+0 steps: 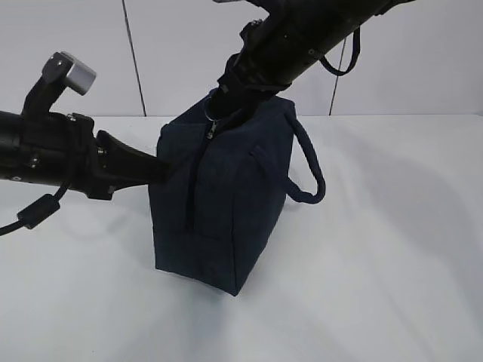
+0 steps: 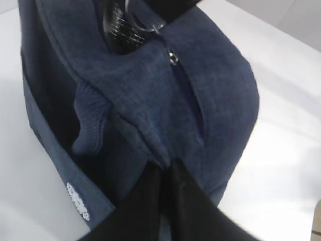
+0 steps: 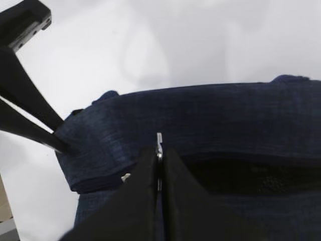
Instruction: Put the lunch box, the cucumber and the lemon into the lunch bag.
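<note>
The lunch bag (image 1: 219, 200) stands upright on the white bench (image 1: 392, 249), its loop handle (image 1: 306, 162) hanging off the side to the right in the exterior view. A zipper line (image 1: 198, 173) runs down the face of the bag turned toward the camera, with the metal ring pull (image 1: 209, 111) at the bag's top corner.

The left pincer (image 1: 162, 170) reaches in level from the left of the bag and is closed tight on a fold of the bag's fabric at its side edge; in the left wrist view its two dark fingers (image 2: 185, 201) meet on a pinched ridge of navy cloth. A small white logo (image 2: 77, 201) shows low on the bag there.

The right pincer (image 3: 158, 170) comes down onto the top of the bag and is closed on the zipper pull; in the right wrist view the thin metal tab sticks up between its fingertips. Just beside it, the zipper is parted, showing a dark gap (image 3: 241, 173) along the bag's top.
</note>
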Action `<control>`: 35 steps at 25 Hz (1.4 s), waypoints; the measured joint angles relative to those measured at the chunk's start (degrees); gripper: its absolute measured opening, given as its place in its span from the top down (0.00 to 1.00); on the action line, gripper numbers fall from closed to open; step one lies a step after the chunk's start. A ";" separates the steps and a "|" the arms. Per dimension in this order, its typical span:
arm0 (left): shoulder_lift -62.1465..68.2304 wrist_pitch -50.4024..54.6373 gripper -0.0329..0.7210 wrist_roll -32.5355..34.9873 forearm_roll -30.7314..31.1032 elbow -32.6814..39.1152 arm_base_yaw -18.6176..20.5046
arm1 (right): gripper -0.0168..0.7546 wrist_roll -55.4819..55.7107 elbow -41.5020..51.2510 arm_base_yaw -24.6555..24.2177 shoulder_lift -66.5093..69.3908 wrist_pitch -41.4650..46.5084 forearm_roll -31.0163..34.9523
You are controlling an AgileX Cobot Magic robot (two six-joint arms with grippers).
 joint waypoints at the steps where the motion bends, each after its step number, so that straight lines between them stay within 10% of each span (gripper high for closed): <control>1: -0.23 -0.15 0.96 -0.65 0.66 0.00 0.00 | 0.97 0.00 0.00 0.00 0.03 -0.35 0.00; 35: -0.62 -2.29 0.96 -4.06 5.33 0.08 0.00 | 0.97 -0.69 -1.15 -0.51 0.76 5.44 0.70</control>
